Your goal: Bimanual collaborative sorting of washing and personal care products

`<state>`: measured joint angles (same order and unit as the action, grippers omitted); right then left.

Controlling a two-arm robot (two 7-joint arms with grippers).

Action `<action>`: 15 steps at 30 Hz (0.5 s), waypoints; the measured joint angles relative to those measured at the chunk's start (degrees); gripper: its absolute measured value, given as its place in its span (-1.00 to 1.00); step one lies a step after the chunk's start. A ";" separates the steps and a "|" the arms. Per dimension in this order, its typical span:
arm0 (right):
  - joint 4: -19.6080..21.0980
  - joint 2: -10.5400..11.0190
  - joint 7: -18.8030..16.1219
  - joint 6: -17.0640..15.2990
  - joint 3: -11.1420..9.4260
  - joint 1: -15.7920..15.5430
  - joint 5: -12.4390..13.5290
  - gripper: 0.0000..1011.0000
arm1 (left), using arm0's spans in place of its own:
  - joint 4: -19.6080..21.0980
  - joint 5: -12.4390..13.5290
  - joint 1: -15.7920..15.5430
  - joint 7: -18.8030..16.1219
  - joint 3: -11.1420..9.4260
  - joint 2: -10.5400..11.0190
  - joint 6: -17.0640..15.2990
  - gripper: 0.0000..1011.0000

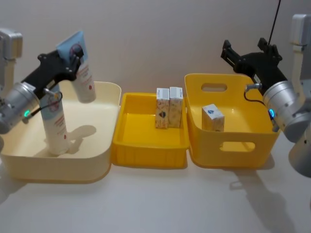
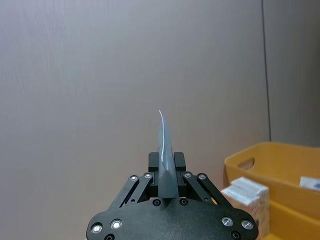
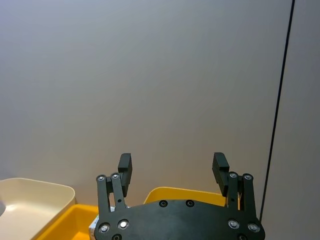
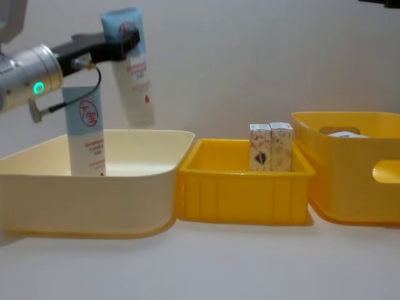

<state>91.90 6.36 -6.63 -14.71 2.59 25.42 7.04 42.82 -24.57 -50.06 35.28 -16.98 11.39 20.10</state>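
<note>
Clamping a tilted tube (image 4: 134, 81), left pincer (image 2: 166, 161) hangs seemingly over cream bin (image 1: 58, 162); right pincer (image 3: 172, 165) gapes.

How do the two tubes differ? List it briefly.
The held tube is clamped in the left tool; the standing tube is free. The held tube hangs above the cream bin; the standing tube rests inside it. The held tube tilts; the standing tube is upright. Both have blue tops, white lower halves and red logos. The right tool is open near the tall yellow bin.
</note>
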 joint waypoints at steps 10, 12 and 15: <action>-3.64 1.93 -6.05 2.56 0.34 3.67 2.84 0.98 | -7.42 -5.75 -6.56 10.60 2.95 -2.43 2.65 -0.65; -4.09 2.20 -7.21 2.92 0.43 4.14 3.42 0.98 | -8.59 -6.98 -7.81 12.81 3.48 -3.06 2.70 -0.65; -4.96 2.78 -9.24 3.38 0.67 5.11 4.51 0.98 | -9.66 -7.98 -9.03 14.67 3.90 -3.72 2.69 -0.65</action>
<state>86.94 9.14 -15.86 -11.33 3.26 30.53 11.56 33.17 -32.54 -59.09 49.95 -13.07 7.67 22.79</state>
